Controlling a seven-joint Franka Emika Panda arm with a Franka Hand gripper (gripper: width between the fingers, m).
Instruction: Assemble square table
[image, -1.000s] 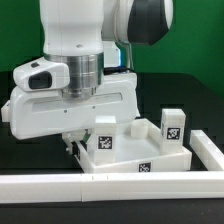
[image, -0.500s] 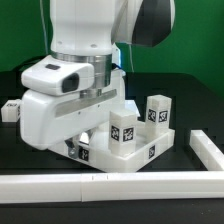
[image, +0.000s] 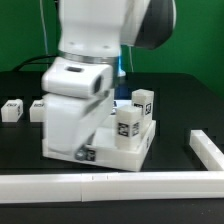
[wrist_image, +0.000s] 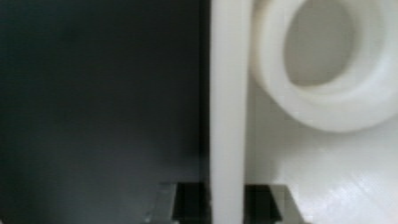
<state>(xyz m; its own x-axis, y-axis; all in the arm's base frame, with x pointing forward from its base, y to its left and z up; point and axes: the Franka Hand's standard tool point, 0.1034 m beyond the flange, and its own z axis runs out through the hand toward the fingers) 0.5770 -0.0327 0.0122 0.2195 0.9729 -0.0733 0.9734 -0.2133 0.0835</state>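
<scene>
Here, tool (wrist_image: 222, 203) tight on tabletop rim (wrist_image: 228, 90).

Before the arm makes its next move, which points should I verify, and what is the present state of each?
1. Gripper shut on the raised rim of the white plastic square table top: ok.
2. Rim sits between both dark fingertips: ok.
3. Round corner socket beside the grip holds no leg: ok.
4. Two white tagged leg blocks stand upright in the top: ok; fully seated: cannot tell.
5. Two loose white leg blocks lie apart from the top: ok.
6. Top flat on the black table: cannot tell, arm hides it.
</scene>
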